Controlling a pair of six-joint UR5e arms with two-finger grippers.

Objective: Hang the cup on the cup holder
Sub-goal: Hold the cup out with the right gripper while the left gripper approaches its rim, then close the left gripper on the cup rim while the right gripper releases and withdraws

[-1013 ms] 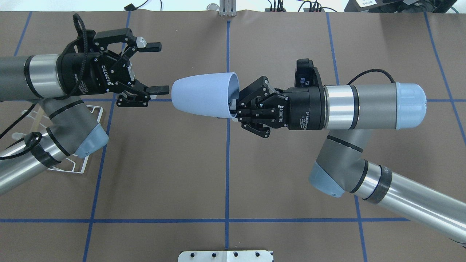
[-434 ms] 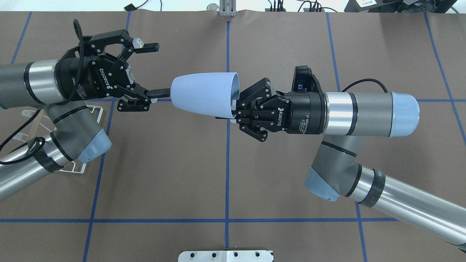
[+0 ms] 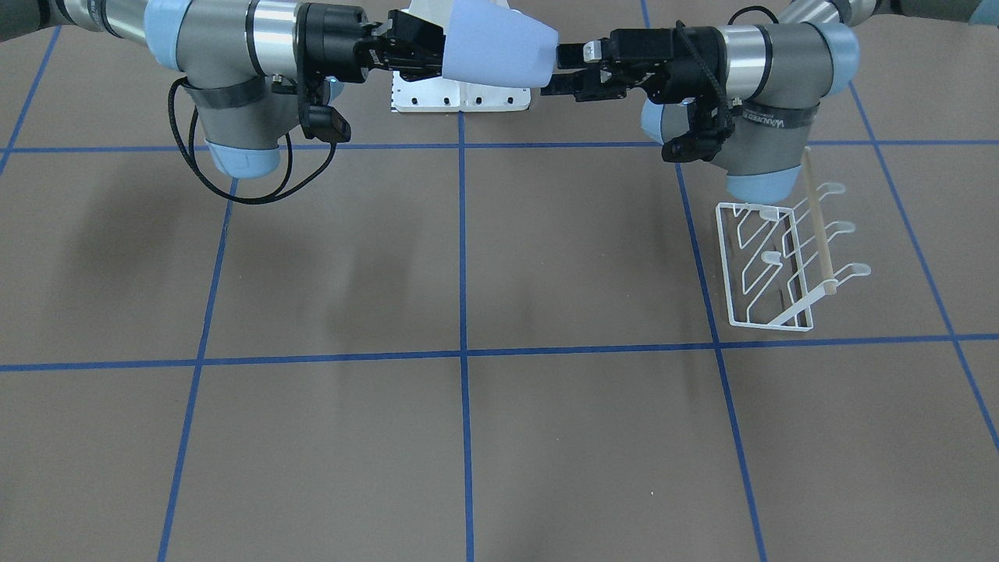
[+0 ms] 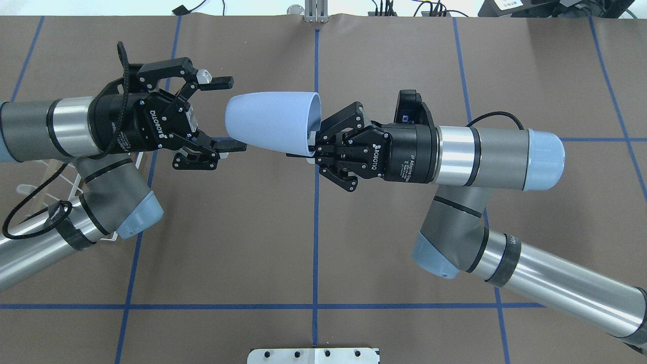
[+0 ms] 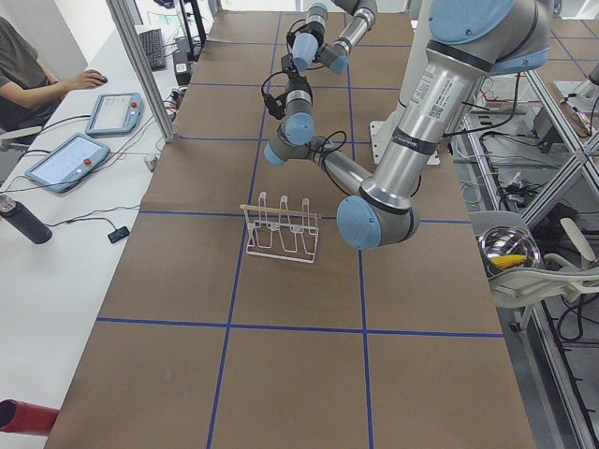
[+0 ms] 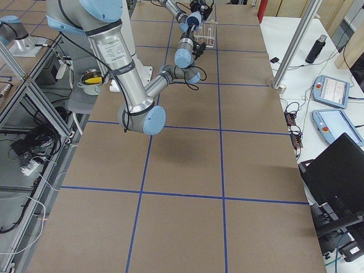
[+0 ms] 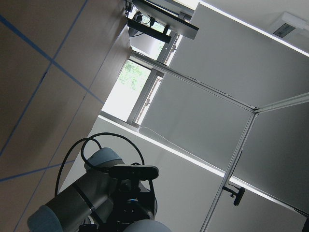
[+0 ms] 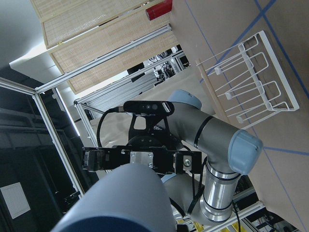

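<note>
The pale blue cup (image 4: 270, 121) lies sideways in the air, base toward my left arm. My right gripper (image 4: 311, 144) is shut on its rim. My left gripper (image 4: 231, 114) is open, and its fingertips just straddle the cup's base without closing on it. In the front view the cup (image 3: 499, 43) hangs between the right gripper (image 3: 425, 48) and the left gripper (image 3: 563, 69). The white wire cup holder (image 3: 726, 265) stands empty on the table under the left arm. It also shows in the right wrist view (image 8: 251, 82). In the overhead view the left arm hides most of it.
A metal mounting plate (image 4: 313, 355) sits at the table's near edge. Blue tape lines cross the brown table cover (image 4: 313, 242). In the exterior left view a person (image 5: 28, 75) sits at a side desk with tablets (image 5: 65, 159).
The right gripper carried the cup leftward and a little farther away. The left gripper, still open, moved right, so the cup's base now sits between its fingertips.
</note>
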